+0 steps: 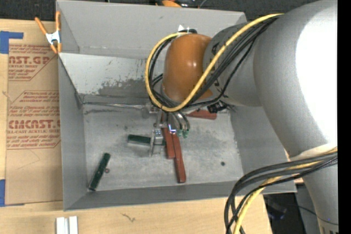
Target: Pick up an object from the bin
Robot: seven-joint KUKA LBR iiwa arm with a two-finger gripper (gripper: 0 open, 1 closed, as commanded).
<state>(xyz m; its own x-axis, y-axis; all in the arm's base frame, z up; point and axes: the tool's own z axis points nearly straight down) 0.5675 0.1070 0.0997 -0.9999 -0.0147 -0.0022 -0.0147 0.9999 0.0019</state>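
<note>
Grey metal of the fingers [159, 140] shows just under the orange cover [184, 68], low over the floor of the bin [214, 153]. Whether they are released, clenched or grasping something I cannot tell. The cover and the cables [149, 85] hide the gap between them, and nothing is plainly seen held there.

2 things lie right at them. A red-brown stick [176, 159] starts just beside the fingers on the view's right, perhaps touching. It runs away toward the bin's near wall, leaning a little to the view's right. A dark green block [139, 141] lies just on the other side, long axis across the view, one end about at the fingers. Which of the 2 the fingers stand over I cannot say.

As I judge it, the move turns on the stick's axis. It points almost straight away from the fingers, so a grip would have to close across it, side to side, at its upper end.

Farther out, a dark green block [99, 171] lies well apart near the view's lower left corner. 1 more red piece [207, 114] peeks out from behind the arm.
</note>
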